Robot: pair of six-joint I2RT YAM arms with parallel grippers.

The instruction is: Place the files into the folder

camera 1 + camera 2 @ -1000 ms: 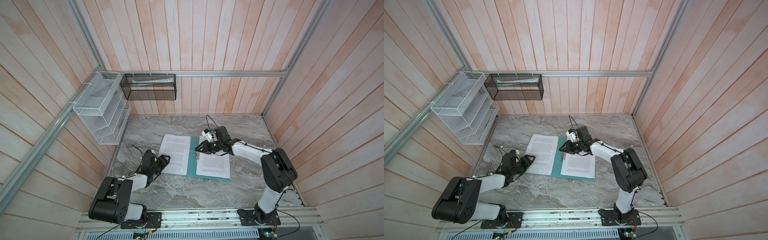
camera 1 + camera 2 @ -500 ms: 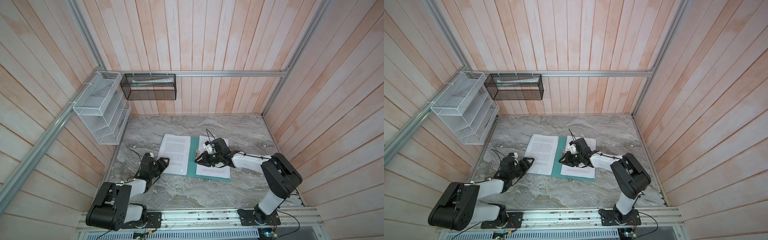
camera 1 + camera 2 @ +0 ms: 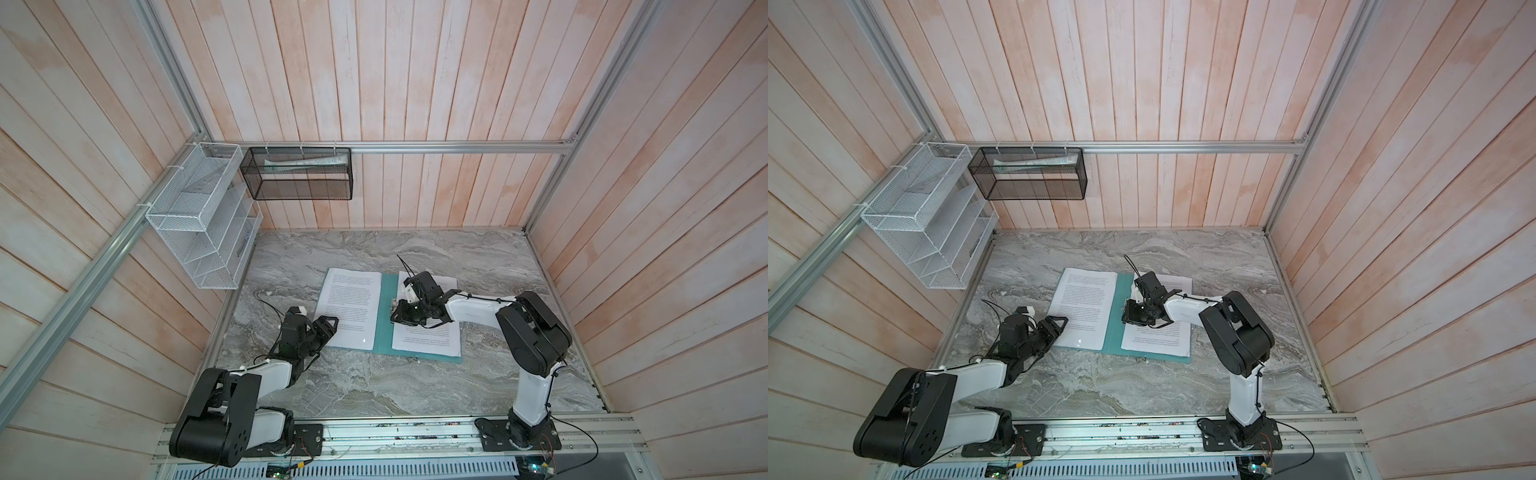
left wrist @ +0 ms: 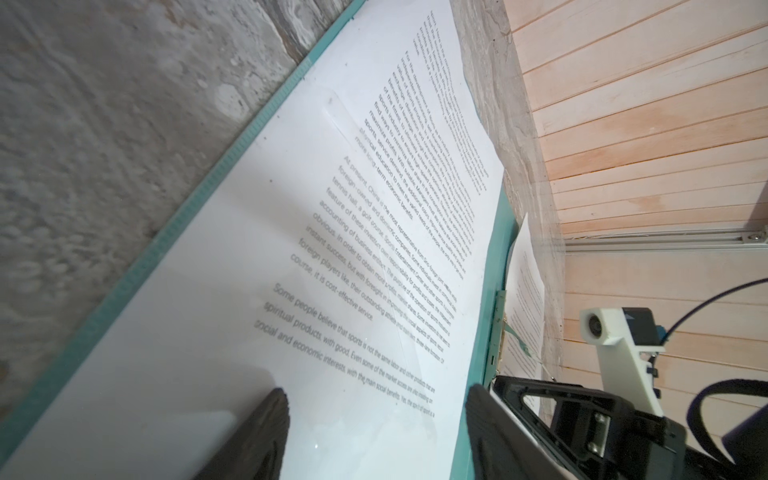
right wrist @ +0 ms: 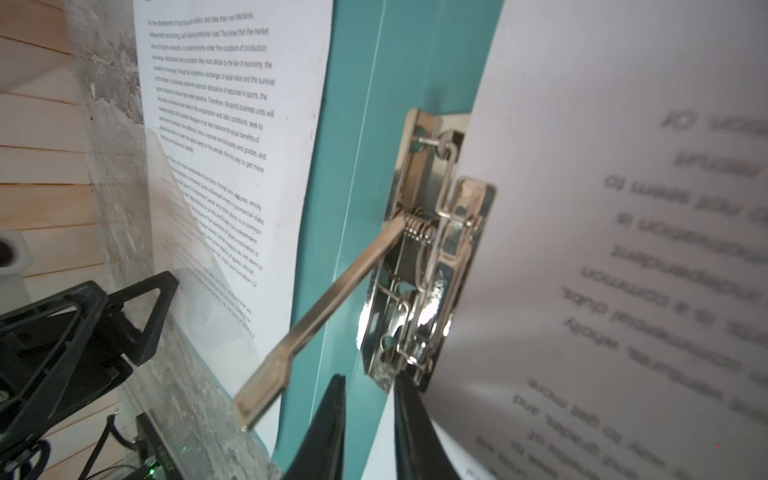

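Right pincer: jaws near-closed astride edge of curled white printed paper sheet, silver metal lever clip of flat teal-green folder just ahead, probably to tuck sheet under; grip unclear. Left pincer open.

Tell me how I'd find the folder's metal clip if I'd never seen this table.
On the grey marble table lies an open teal folder with a white printed sheet on each half. Along the teal strip between them, by the right gripper, sits the clip: the only shiny metal piece there, with a spring and a long flat lever.
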